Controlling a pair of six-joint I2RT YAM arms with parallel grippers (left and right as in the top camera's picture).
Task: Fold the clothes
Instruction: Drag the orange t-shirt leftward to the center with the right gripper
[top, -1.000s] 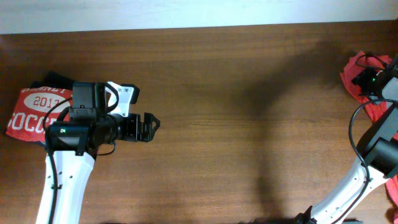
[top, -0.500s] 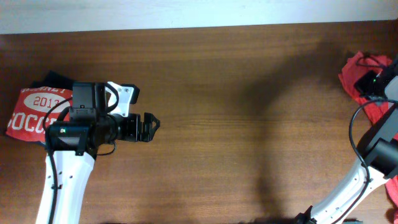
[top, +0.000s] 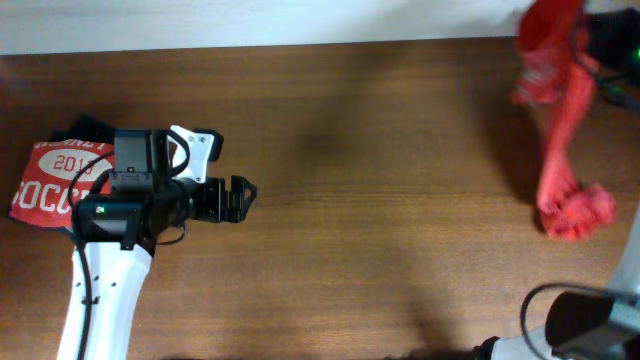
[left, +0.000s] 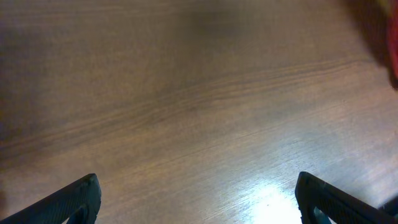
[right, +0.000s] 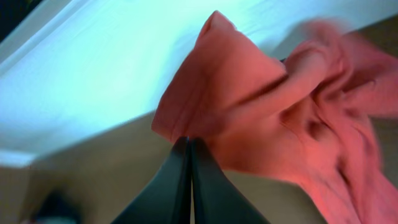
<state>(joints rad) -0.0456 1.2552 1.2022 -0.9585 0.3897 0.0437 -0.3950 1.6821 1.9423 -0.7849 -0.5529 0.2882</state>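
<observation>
The clothes are one orange-red T-shirt, hanging crumpled in the air at the far right of the overhead view. Its lower end is bunched at the table. My right gripper is raised near the back edge and shut on the shirt's upper part. In the right wrist view the black fingers meet at a fold of the cloth, and the shirt fills the right side. The lettering and tag are hidden. My left gripper hovers open over bare wood on the left, with nothing between its fingertips.
A folded red shirt with white print lies at the left edge on a dark garment, partly under the left arm. The brown table ends at a white wall strip along the back.
The right gripper shut on the shirt and rose toward the back edge, pulling it up from the right edge into a long hanging shape. The left arm stayed put.
</observation>
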